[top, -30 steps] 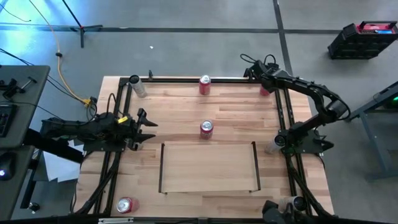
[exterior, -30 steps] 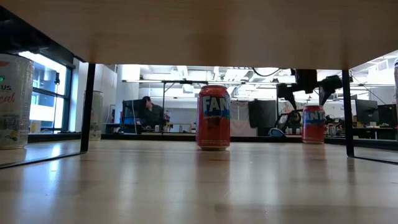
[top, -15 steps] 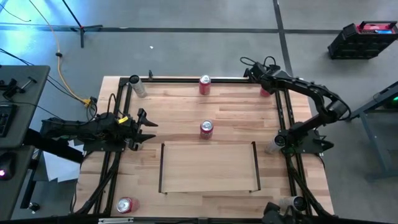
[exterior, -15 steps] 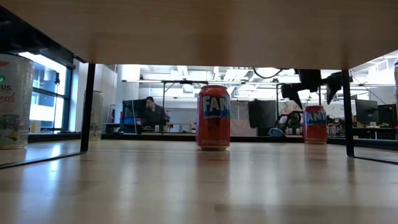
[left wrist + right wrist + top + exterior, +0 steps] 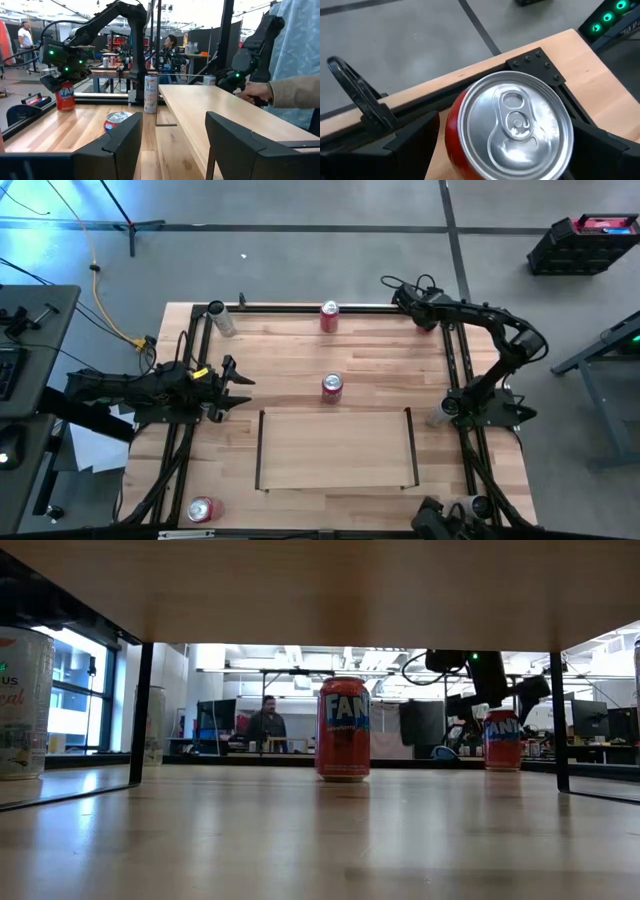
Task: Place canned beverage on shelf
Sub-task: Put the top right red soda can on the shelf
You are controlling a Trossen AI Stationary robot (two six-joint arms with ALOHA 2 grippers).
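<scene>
A red can (image 5: 515,122) stands upright on the tabletop at the far right corner, also seen in the low view (image 5: 503,740) and the left wrist view (image 5: 65,96). My right gripper (image 5: 507,150) hangs open just above it, tipped down, one finger (image 5: 415,145) on each side of the can's top; I see no touch. The shelf (image 5: 335,450) is a pale panel with dark rails at the table's near middle. My left gripper (image 5: 240,385) waits open at the left side, pointing level across the table, with nothing between its fingers (image 5: 125,145).
More cans stand about: a red one (image 5: 332,387) just beyond the shelf, a red one (image 5: 329,317) at the far middle, a pale one (image 5: 222,320) far left, a red one (image 5: 201,509) near left. A person's hand (image 5: 255,92) shows past the shelf's right side.
My right gripper has come down onto the far right red can and rolled a little, so its fingers now flank the can's top. The can has stayed in place. The gap between the fingers looks unchanged.
</scene>
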